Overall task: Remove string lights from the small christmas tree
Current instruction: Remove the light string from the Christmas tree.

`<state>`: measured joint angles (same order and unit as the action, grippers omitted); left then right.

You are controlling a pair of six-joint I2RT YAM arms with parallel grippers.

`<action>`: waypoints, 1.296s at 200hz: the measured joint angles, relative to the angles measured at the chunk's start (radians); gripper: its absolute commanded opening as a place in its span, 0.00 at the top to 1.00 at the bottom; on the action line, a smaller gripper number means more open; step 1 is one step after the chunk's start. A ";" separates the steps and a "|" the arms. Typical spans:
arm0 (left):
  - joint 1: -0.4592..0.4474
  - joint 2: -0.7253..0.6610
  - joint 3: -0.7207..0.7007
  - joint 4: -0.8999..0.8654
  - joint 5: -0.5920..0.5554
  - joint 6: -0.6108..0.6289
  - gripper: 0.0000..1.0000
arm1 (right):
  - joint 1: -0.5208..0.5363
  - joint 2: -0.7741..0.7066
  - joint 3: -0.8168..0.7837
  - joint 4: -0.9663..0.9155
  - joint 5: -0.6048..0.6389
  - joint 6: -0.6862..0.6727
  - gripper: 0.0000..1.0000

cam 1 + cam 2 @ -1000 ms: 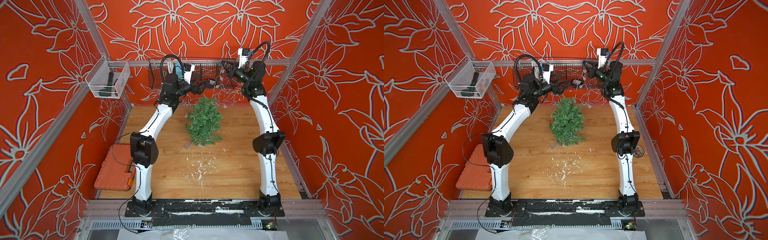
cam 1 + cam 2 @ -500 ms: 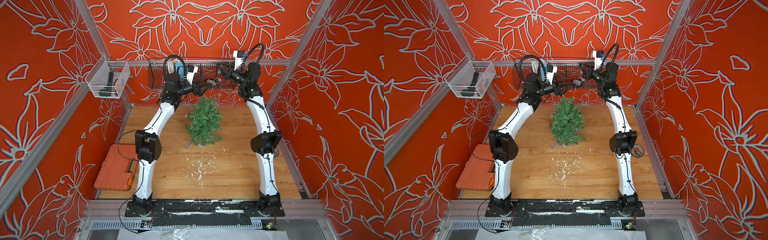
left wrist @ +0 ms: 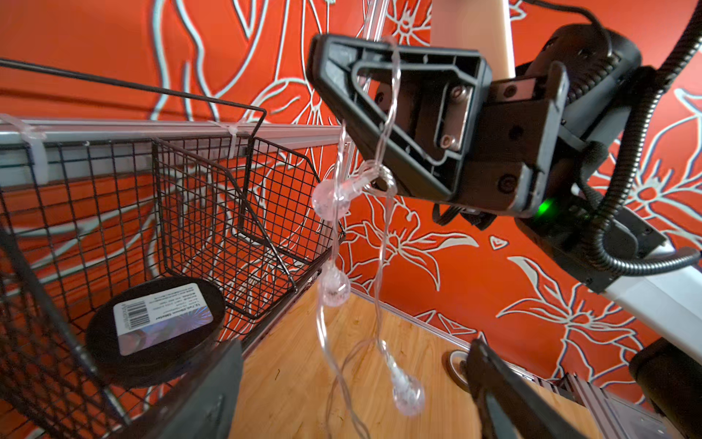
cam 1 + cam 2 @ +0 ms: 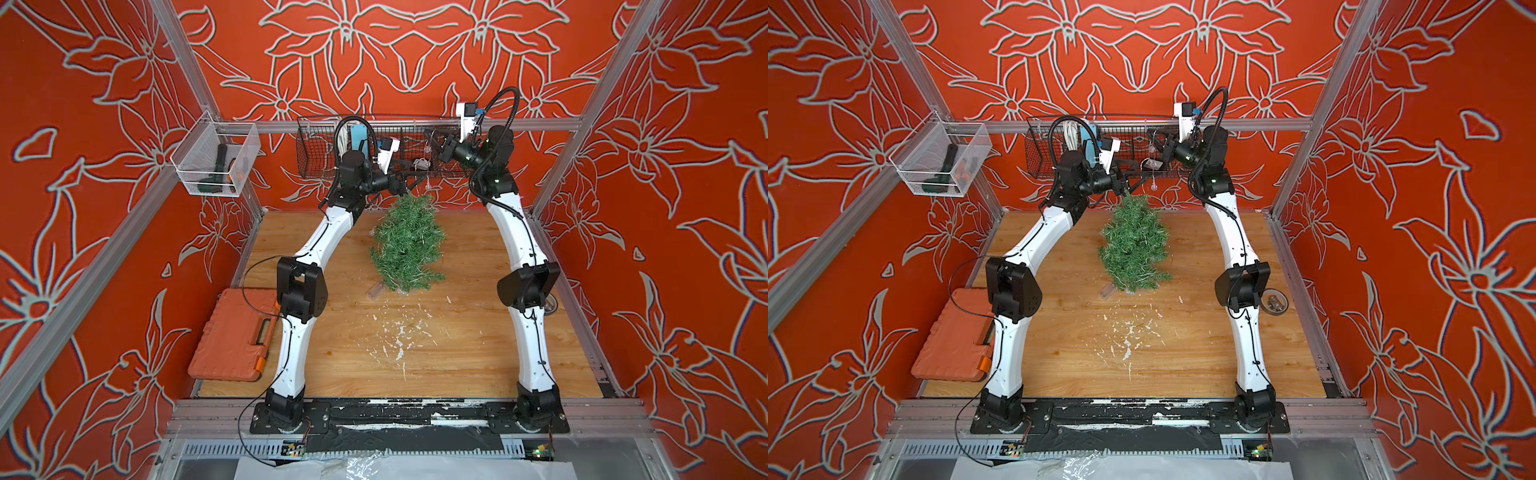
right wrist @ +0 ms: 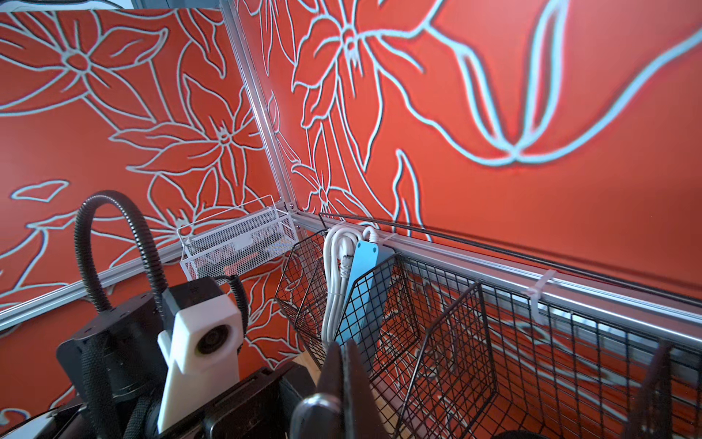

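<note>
Left wrist only: looped string lights (image 3: pixel 329 199)

Left gripper (image 3: pixel 353 353) spread wide, right gripper (image 5: pixel 343 361) closed

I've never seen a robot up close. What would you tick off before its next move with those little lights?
1. Right claw shut, string lights hanging from it: ok.
2. Left claw open, strand dangling between its fingers: ok.
3. Lights off the small christmas tree: not ok; bulbs and wire show at its branches, battery box by its foot.
4. Strand clear of the wire basket: cannot tell; bulbs hang close beside its corner.
5. Tree held down: not ok; neither claw grips it.
</note>
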<state>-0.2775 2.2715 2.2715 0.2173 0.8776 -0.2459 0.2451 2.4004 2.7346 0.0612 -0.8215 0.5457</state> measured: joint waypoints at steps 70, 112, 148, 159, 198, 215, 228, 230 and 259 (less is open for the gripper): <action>-0.007 0.050 0.045 -0.019 -0.031 0.016 0.63 | 0.004 0.000 -0.036 0.048 -0.032 0.007 1.00; -0.005 0.061 0.061 -0.029 -0.076 0.011 0.86 | 0.004 0.000 -0.086 0.050 -0.050 0.007 1.00; -0.005 0.064 0.078 -0.021 -0.094 0.006 0.91 | 0.004 0.000 -0.098 0.052 -0.055 0.006 1.00; -0.005 0.064 0.078 -0.021 -0.095 0.008 0.83 | 0.004 0.000 -0.100 0.052 -0.057 0.007 1.00; -0.005 0.066 0.079 -0.031 -0.094 0.013 0.57 | 0.004 -0.001 -0.097 0.060 -0.063 0.011 1.00; -0.005 0.066 0.079 -0.045 -0.093 0.022 0.62 | 0.004 0.000 -0.097 0.073 -0.063 0.017 1.00; -0.005 0.068 0.079 -0.052 -0.091 0.023 0.65 | 0.004 0.000 -0.097 0.087 -0.063 0.024 1.00; -0.005 0.068 0.079 -0.053 -0.091 0.026 0.66 | 0.004 0.000 -0.097 0.090 -0.063 0.026 1.00; -0.005 0.074 0.079 -0.053 -0.087 0.020 0.81 | 0.005 0.000 -0.095 0.124 -0.064 0.048 1.00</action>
<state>-0.2825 2.3459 2.3501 0.1638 0.7902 -0.2256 0.2501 2.4001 2.6400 0.1856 -0.8852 0.5934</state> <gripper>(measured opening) 0.259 0.049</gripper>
